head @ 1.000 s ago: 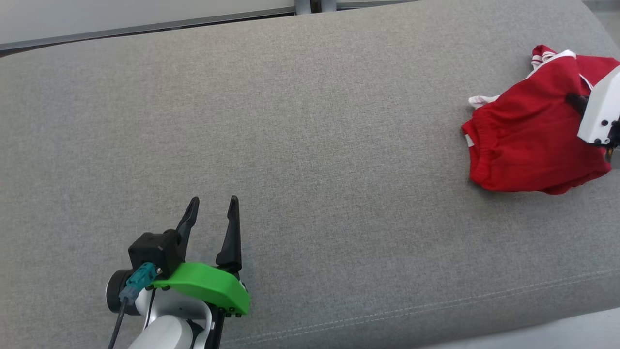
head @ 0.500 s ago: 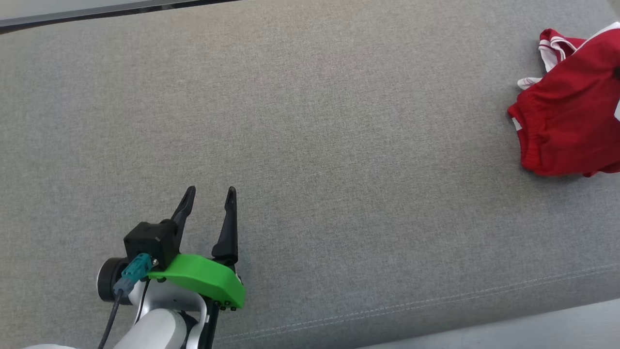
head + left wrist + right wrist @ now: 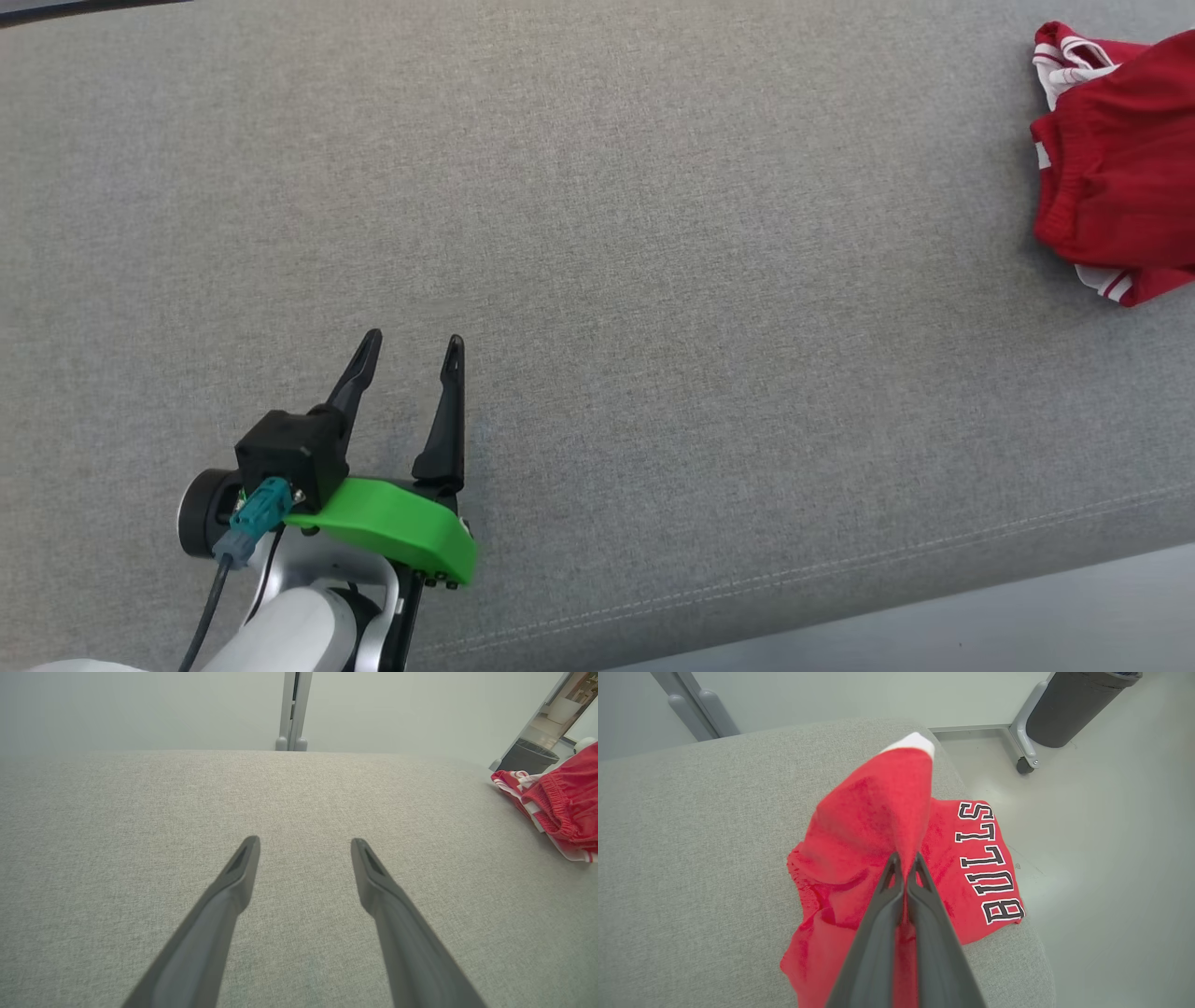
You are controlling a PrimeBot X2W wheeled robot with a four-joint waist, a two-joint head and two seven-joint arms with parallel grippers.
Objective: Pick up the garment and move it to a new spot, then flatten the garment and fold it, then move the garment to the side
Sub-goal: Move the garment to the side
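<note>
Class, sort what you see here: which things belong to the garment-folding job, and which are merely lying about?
Belong to the job:
- red garment, pinched by the shut right gripper
- open left gripper, apart from the garment
- grey padded surface under the garment

Just lying about:
- dark bin on the floor
- grey post beyond the surface's far edge

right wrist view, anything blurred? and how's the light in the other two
Right wrist view: garment and its BULLS lettering sharp, right hand blurrier toward the bottom edge. Left wrist view: left hand looms large, back wall pale and hazy. Head view: even soft light, faint shadow beside the garment.
</note>
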